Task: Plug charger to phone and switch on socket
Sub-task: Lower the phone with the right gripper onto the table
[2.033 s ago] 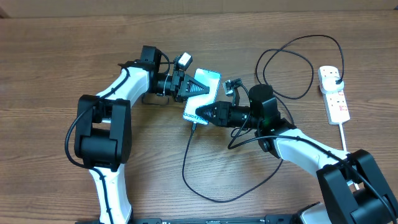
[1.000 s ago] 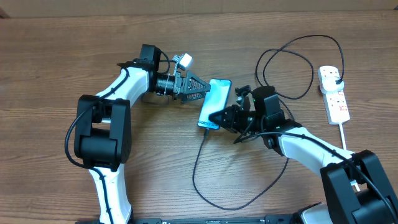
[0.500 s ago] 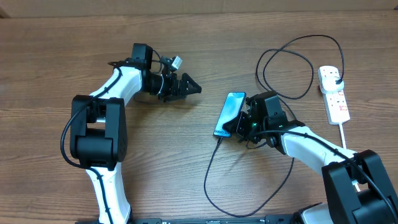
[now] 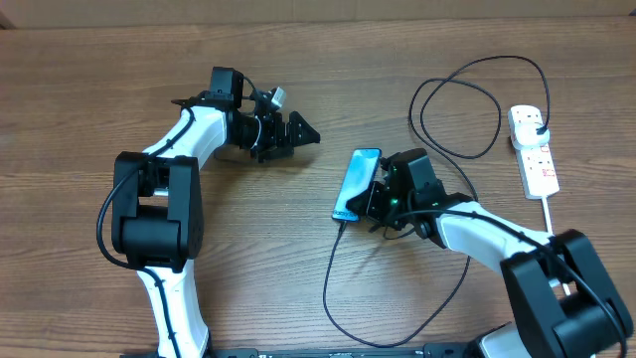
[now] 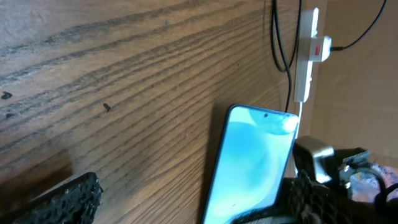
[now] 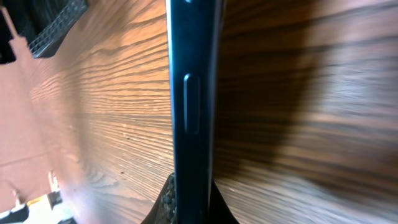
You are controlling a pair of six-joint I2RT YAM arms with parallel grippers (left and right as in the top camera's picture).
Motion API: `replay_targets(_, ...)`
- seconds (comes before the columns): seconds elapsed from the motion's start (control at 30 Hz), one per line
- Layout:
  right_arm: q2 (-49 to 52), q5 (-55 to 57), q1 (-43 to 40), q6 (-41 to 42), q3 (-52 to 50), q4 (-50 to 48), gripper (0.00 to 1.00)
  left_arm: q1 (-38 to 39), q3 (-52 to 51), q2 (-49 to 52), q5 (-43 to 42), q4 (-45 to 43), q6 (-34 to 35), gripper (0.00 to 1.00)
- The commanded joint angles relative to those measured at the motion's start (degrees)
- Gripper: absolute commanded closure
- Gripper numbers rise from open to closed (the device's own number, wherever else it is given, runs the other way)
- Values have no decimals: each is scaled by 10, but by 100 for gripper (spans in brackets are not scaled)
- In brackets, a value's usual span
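Right jaws clamped on the phone (image 4: pixel 358 184) edge, phone tilted up off the tabletop (image 4: pixel 99 80), charger (image 4: pixel 327 281) trailing from its lower end, left jaws apart, well left of phone.

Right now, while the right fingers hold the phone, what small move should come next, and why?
Probably lower the phone flat onto the table and open the right fingers. They are shut on its edge, holding it tilted. The charger seems already joined to its lower end, so switching on the socket further right is what remains.
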State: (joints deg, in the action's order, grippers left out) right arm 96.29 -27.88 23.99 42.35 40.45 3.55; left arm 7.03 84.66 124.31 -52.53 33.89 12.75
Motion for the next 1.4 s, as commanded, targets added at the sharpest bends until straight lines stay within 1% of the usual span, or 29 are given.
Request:
replay_targets(0.0,37,-7,13,-4,7,-18,96,1,1,5,-15,-4,19,0)
replay_targets(0.33,85,-17,41,-3,8,-88,96,1,1,5,-15,-14,19,0)
replay_targets(0.53,105,-17,62,13,8,-135,96,1,1,5,-14,-14,19,0)
replay_targets(0.67,105,-8,75,13,8,-147,96,1,1,5,2,-13,19,0)
replay_targets(0.83,106,15,90,14,8,-153,95,1,1,5,3,-14,19,0)
replay_targets(1.03,106,40,91,26,8,-153,87,1,1,5,3,-14,19,0)
replay_targets(1.23,106,49,90,26,8,-153,85,1,1,5,3,-14,19,0)
replay_targets(1.27,106,49,90,26,8,-153,82,1,1,5,3,-14,19,0)
replay_targets(1.37,106,51,90,26,8,-153,78,1,1,5,3,-14,19,0)
